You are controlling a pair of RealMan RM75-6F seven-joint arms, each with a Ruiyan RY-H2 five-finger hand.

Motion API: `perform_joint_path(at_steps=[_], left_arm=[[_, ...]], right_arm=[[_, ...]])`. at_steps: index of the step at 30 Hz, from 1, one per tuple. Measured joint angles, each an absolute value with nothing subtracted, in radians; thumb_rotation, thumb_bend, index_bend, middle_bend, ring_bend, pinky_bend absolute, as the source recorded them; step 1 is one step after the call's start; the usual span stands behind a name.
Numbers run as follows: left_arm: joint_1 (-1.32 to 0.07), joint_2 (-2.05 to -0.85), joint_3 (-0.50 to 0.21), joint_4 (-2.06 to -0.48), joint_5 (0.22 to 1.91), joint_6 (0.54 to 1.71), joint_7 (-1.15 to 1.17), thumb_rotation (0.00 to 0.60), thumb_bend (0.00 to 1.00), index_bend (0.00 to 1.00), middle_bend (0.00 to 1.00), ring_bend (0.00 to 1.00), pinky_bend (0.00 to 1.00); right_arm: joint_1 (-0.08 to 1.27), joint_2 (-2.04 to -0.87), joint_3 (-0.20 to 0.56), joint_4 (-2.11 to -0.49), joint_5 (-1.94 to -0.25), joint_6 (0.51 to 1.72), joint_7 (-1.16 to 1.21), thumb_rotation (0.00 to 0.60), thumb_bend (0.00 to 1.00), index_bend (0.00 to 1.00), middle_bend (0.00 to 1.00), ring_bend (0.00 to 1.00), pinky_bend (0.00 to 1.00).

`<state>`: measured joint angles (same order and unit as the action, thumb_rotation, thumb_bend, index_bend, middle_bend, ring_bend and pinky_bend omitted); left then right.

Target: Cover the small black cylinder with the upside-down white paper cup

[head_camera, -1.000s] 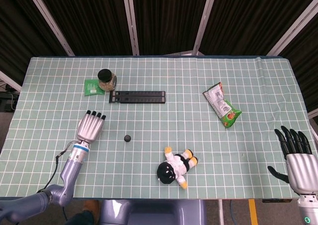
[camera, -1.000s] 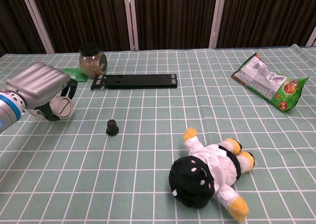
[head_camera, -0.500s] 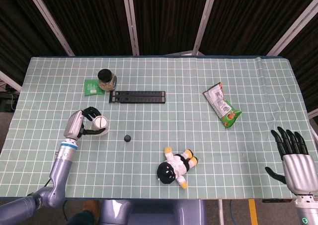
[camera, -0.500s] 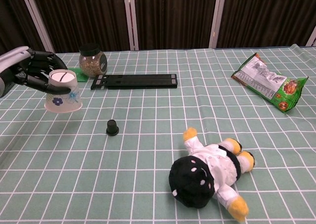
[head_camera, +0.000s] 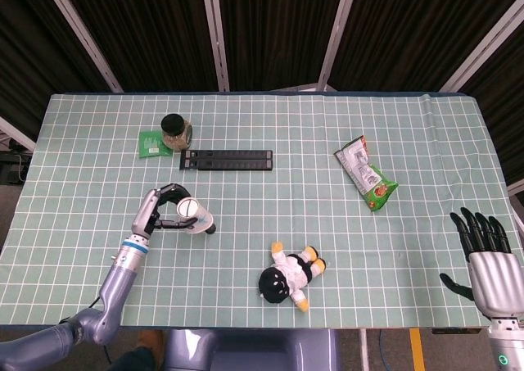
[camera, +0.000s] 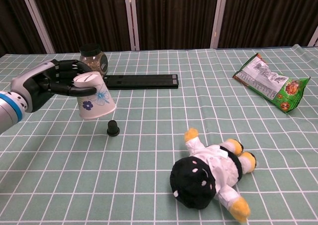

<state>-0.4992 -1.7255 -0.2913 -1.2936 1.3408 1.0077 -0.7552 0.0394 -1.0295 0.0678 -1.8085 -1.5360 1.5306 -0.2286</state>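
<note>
1. The small black cylinder (camera: 113, 128) is standing upright on the checked tablecloth (camera: 159, 185), left of centre, uncovered.
2. The white paper cup (camera: 93, 97) is hanging upside down in the air, tilted, with its open rim facing down toward the cloth. It carries a blue flower print. In the chest view its rim is sitting at about 10 o'clock from the cylinder, just beside it and not touching it. In the head view the cup (head_camera: 194, 216) is partly overlapping the cylinder.
3. The left hand (camera: 54, 81) is gripping the cup around its closed base, with dark fingers (camera: 74, 90) wrapping the upper wall. Nothing is visible inside the cup.
4. The right hand (head_camera: 490, 260) is showing only in the head view, at the lower right over the table corner, with its fingers spread and holding nothing.
5. A glass jar (camera: 93, 61) with a black lid is standing at 12 o'clock from the cup, holding brownish grains. A green packet (head_camera: 151, 142) is lying beside it.
6. A long black strip (camera: 135, 81) is lying flat at 1 o'clock from the cylinder.
7. A plush toy (camera: 208, 173) is lying at 4 o'clock from the cylinder.
8. A snack bag (camera: 271, 88) is lying well apart at 2 o'clock.
</note>
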Motion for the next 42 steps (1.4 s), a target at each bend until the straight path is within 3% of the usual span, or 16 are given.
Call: perform_joint_path(at_steps=[13, 16, 18, 20, 23, 34, 42], left_arm=[[-0.542, -1.863, -0.254, -1.128, 1.336, 1.02, -0.653, 0.6, 0.0, 0.46, 0.45, 0.4, 0.43], [-0.546, -1.882, -0.241, -1.095, 1.341, 1.023, -0.664, 0.6, 0.0, 0.32, 0.33, 0.3, 0.35], [-0.547, -1.887, -0.235, -1.087, 1.351, 1.03, -0.684, 0.6, 0.0, 0.13, 0.12, 0.12, 0.18], [-0.548, -1.888, -0.227, -1.081, 1.368, 1.038, -0.703, 0.6, 0.0, 0.03, 0.02, 0.02, 0.06], [-0.547, -1.877, -0.217, -1.089, 1.39, 1.059, -0.732, 0.6, 0.0, 0.0, 0.0, 0.0, 0.0], [-0.501, -1.688, -0.187, -1.268, 1.47, 1.197, -0.656, 0.6, 0.0, 0.0, 0.0, 0.0, 0.0], [-0.396, -1.472, -0.148, -1.46, 1.497, 1.336, -0.244, 0.6, 0.0, 0.0, 0.0, 0.0, 0.0]], right_arm=[[0.037, -1.016, 0.071, -1.805, -1.528, 1.535, -0.199, 0.6, 0.0, 0.0, 0.0, 0.0, 0.0], [0.037, -1.014, 0.071, -1.806, -1.529, 1.537, -0.197, 0.6, 0.0, 0.0, 0.0, 0.0, 0.0], [0.036, -1.013, 0.071, -1.807, -1.528, 1.537, -0.195, 0.6, 0.0, 0.0, 0.0, 0.0, 0.0], [0.036, -1.013, 0.071, -1.806, -1.528, 1.537, -0.195, 0.6, 0.0, 0.0, 0.0, 0.0, 0.0], [0.036, -1.013, 0.07, -1.808, -1.532, 1.539, -0.195, 0.6, 0.0, 0.0, 0.0, 0.0, 0.0], [0.027, -1.006, 0.056, -1.82, -1.574, 1.559, -0.191, 0.6, 0.0, 0.0, 0.0, 0.0, 0.0], [0.022, -1.011, 0.035, -1.827, -1.622, 1.567, -0.202, 0.6, 0.0, 0.0, 0.0, 0.0, 0.0]])
